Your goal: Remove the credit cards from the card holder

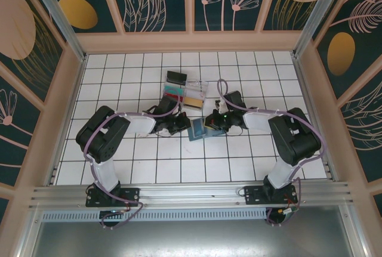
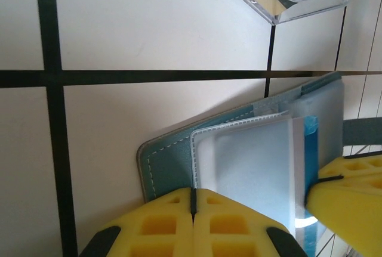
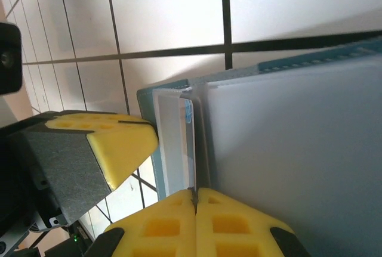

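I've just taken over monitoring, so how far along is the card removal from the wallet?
Well along. Done: several cards are out in the clear tray, and both grippers are at the wallet on the table. In hand: the left gripper pinches its edge; the right gripper is shut at the pocket side, where a blue card peeks out. Left: that card sits in its pocket, so pulling it out is still to come.

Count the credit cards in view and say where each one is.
Several: some in the clear tray on the table, and a blue credit card, its edge poking from a pocket of the card holder, right at the shut fingertips of the right gripper. Others may be hidden inside the pockets.
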`<state>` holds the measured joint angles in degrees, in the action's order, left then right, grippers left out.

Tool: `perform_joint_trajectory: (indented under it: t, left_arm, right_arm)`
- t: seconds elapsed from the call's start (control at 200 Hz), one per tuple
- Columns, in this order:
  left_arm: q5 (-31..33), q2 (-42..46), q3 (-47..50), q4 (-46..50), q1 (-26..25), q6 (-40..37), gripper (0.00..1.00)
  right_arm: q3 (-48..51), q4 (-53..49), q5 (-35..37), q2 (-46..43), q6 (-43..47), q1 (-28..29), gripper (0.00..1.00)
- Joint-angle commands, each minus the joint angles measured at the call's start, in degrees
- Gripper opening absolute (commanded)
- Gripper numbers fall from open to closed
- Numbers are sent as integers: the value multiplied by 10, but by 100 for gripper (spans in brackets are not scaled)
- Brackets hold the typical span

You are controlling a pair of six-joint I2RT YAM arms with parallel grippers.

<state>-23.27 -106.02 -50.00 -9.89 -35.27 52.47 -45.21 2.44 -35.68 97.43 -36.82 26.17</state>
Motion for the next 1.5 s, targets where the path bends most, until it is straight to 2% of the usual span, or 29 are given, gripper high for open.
perform_joint_trajectory:
  t: [0.0, 0.385, 0.716, 0.811, 0.981, 1.076, 1.151, 1.351, 1.491]
  left_arm:
    - [31, -18, 1, 68, 3, -17, 0]
    - [24, -28, -24, 76, 3, -31, 0]
    - [-17, 2, -79, 46, 5, -34, 0]
    - [-39, 32, -80, 14, 14, -16, 16]
    - [-107, 93, -23, -95, 51, 30, 51]
    - [-171, 102, 10, -187, 66, 62, 65]
    - [-206, 103, 22, -255, 68, 87, 71]
    - [-258, 102, 33, -414, 68, 155, 75]
    - [-286, 83, 32, -523, 68, 221, 58]
  right_arm:
    - [7, -24, 7, -21, 22, -10, 0]
    - [20, -22, 15, -52, 36, -45, 0]
    - [51, 26, -3, -154, 40, -77, 0]
    - [55, 53, -26, -171, 36, -80, 0]
    - [59, 121, -103, -187, 18, -95, 0]
    - [54, 167, -154, -191, 5, -99, 0]
    - [47, 203, -187, -189, -16, -101, 0]
    - [29, 259, -240, -172, -57, -103, 0]
    - [28, 309, -262, -162, -101, -102, 0]
